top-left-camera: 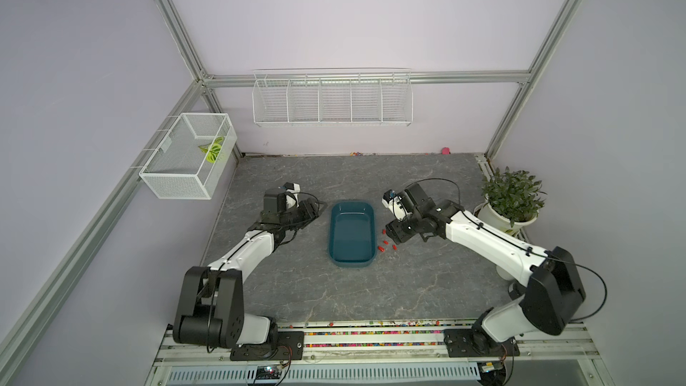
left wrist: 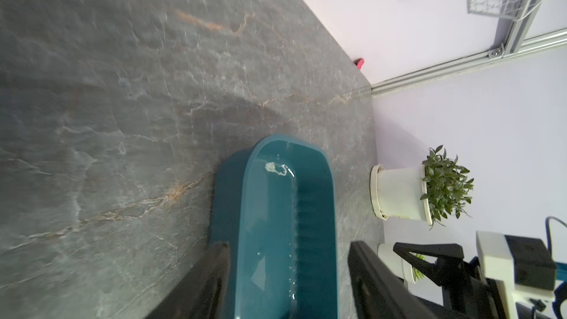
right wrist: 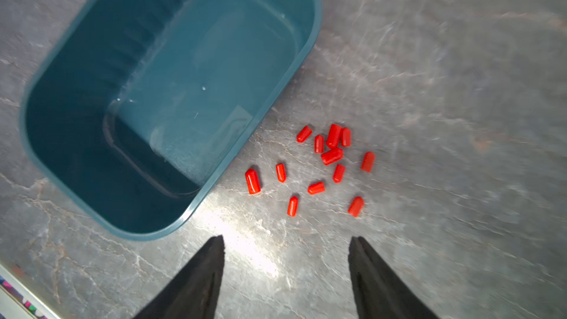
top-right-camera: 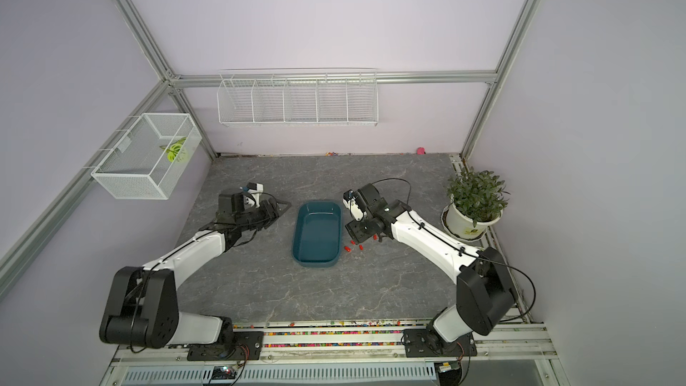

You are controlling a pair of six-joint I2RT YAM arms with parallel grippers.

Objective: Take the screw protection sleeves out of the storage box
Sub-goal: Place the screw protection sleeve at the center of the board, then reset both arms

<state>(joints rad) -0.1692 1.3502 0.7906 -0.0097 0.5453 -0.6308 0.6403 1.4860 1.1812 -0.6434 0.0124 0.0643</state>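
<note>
Right claw: fingers spread wide, nothing between them but bare counter. Clock face read on the top views, 12 toward the back wall, centred on the storage box. Position: 3 o'clock, just beside the long right rim, apart from it.

Left claw: fingers likewise apart, gripping nothing. Position: 9 to 10 o'clock, close to the left rim, with a narrow strip of counter between in both top views. Left wrist view: box end-on ahead of the fingertips.

Screw protection sleeves: out of the box, scattered flat on the counter at 3 to 4 o'clock. Twelve counted in the right wrist view, four bunched close together, the rest lying singly. Nearest one just beside the rim, not touching. Scatter partly covered by the right claw in both top views.

Storage box upright near mid-counter, long axis 12 to 6, only bare teal floor showing inside.

Open room: broad bare counter from 5 through 7 o'clock down to the front rail, with beads lodged in its slots. Bare again at 12 up to the wall. Tighter at 2 to 3 o'clock: potted plant at the counter's right edge. Pink blob at 1 o'clock against the back edge. Wire basket at 10 o'clock and wire rack at 12, both hung above counter level.
</note>
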